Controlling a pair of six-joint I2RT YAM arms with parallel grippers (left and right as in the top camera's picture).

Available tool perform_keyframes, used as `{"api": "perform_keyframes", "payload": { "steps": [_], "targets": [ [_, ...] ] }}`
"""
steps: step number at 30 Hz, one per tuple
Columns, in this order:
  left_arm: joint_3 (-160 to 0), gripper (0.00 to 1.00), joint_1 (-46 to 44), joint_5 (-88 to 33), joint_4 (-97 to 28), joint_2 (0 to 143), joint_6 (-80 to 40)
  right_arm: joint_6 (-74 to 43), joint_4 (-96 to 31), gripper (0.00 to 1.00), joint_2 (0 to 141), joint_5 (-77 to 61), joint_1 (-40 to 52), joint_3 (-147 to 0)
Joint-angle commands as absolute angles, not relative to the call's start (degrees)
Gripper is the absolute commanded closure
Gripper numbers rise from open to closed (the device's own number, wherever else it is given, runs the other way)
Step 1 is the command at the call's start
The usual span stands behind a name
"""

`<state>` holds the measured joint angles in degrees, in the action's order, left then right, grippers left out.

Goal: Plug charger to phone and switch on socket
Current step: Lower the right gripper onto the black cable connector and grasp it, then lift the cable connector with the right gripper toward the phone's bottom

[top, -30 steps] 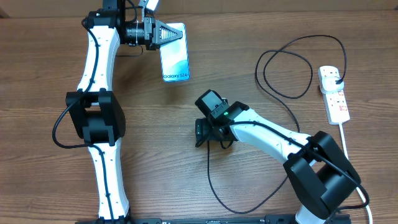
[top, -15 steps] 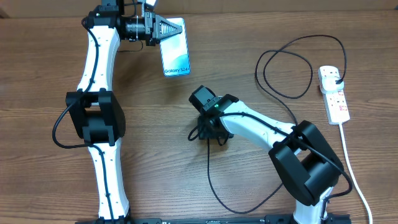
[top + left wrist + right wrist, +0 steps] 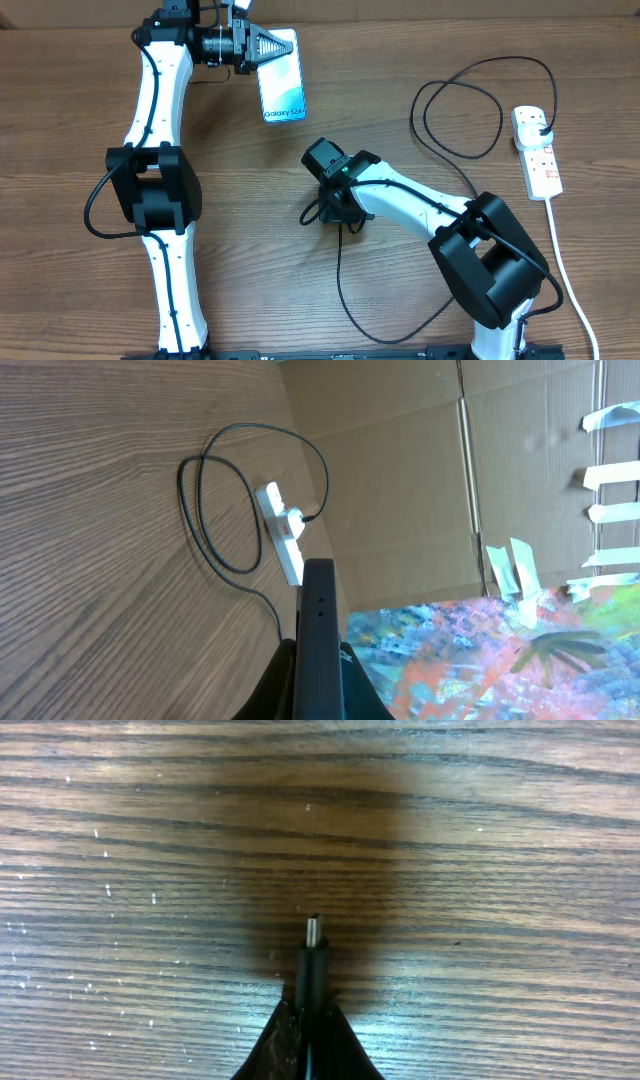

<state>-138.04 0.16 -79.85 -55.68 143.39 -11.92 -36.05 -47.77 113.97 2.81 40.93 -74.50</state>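
The phone [image 3: 283, 95], its blue screen lit, is over the back of the table, just left of centre, with my left gripper [image 3: 285, 48] shut on its top end. In the left wrist view it appears as a dark edge [image 3: 320, 620] rising between the fingers [image 3: 355, 695]. The charger, a thin black cable [image 3: 337, 285], loops across the table to its plug [image 3: 540, 122] in the white socket [image 3: 540, 160] at the right. My right gripper [image 3: 322, 215] is shut on the connector end at mid-table. The connector tip [image 3: 314, 932] sticks out ahead of the right gripper [image 3: 312, 1015], just above the wood.
The socket's thick white cord [image 3: 560, 250] runs down the right edge of the table. A cardboard wall [image 3: 400, 480] stands behind the table. The cable makes a wide loop [image 3: 470, 110] near the socket [image 3: 283, 540].
My right gripper has closed on the charger's connector end after shifting a little to the left. The left gripper has kept hold of the phone, moving it slightly up.
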Motion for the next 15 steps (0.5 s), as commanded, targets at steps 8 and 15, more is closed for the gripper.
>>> {"api": "perform_keyframes", "payload": {
  "steps": [8,15],
  "targets": [
    [-138.45,0.96,0.73,-82.41,-55.72,143.17,-13.32,-36.14,-48.14,0.96,115.52,-0.10,41.01,-75.75],
    [-138.45,0.96,0.73,-83.96,-55.64,143.17,-14.85,-34.02,-43.97,0.96,115.52,-18.02,40.75,-75.94]
  ]
}}
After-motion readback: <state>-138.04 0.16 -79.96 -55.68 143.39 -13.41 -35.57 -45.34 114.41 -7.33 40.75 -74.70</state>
